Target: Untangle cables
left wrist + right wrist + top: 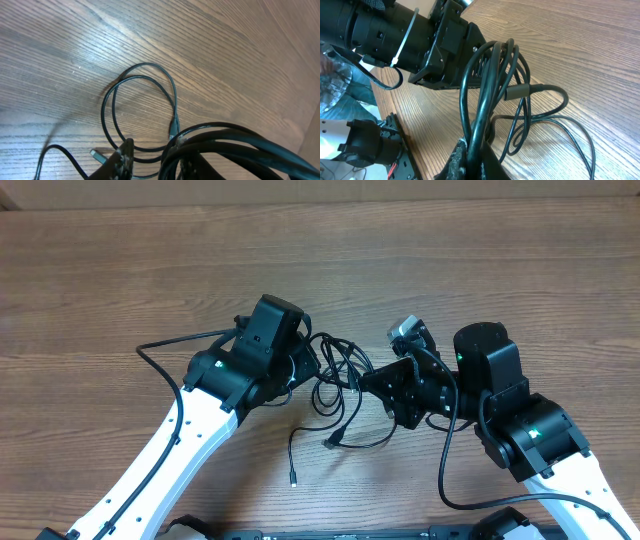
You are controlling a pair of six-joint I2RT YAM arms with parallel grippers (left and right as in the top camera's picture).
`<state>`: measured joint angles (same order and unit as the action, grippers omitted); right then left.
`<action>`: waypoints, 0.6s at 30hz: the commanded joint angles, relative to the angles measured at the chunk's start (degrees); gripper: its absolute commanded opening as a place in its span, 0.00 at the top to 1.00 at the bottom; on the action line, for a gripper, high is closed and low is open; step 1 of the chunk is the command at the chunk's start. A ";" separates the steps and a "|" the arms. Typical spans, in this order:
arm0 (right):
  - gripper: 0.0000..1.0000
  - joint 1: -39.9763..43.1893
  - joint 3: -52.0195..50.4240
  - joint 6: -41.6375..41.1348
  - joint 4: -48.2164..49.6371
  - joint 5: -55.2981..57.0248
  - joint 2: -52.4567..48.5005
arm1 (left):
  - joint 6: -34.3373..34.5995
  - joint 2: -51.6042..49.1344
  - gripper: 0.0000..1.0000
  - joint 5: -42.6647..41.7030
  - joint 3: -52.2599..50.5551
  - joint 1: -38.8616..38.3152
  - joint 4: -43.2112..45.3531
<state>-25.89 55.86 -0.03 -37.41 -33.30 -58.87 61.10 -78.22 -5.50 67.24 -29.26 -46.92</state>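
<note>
The right gripper [470, 167] is closed on at most a thin strand of the cables [335, 380], several others running together past its fingers. The left gripper [157, 167] has its fingers part-way apart with strands passing between them; I cannot tell whether they are pressing on anything. The two grippers sit near each other, with the knot hanging between them and partly resting on the table [100, 260]. The main risk is pulling apart while the strands are still tangled, which would likely tighten the tangle instead of freeing it. A hard pull could also strain a thin cord at its plug [330, 442]. If the left fingers close on the same strand the right ones may hold, nothing will separate. The loop [172, 95] lying flat beyond the left fingers could catch a fingertip or drag along. Two loose ends trail toward the arm bases, one of them [294, 479] well below the fingers, and could snag on an arm. There is plenty of bare wood out to the side of each gripper and beyond them, so both can spread wide. The far edge is well away, but the near edge by the arm bases is closer, so pulling that way leaves less room.
</note>
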 commanded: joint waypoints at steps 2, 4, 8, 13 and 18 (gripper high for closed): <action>0.96 0.13 0.04 -0.37 0.07 -1.53 1.40 | 5.11 0.59 0.78 3.63 0.85 0.00 -1.31; 0.96 0.15 0.04 -0.37 0.13 -1.51 1.40 | 9.49 0.59 0.82 4.24 0.85 0.00 -2.49; 0.96 0.13 0.04 -0.37 0.26 -1.51 1.40 | 23.02 0.59 0.85 4.17 0.85 0.04 -6.51; 0.96 0.15 0.04 -0.37 0.17 -1.51 1.40 | 27.36 0.59 0.73 4.17 0.85 0.04 -7.69; 0.96 0.15 0.04 -0.37 0.61 -1.51 1.40 | 27.21 0.59 0.56 4.33 0.85 0.04 -7.65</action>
<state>-25.91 55.86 -0.08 -37.54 -34.11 -58.85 85.62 -78.22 -2.70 67.24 -29.26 -54.48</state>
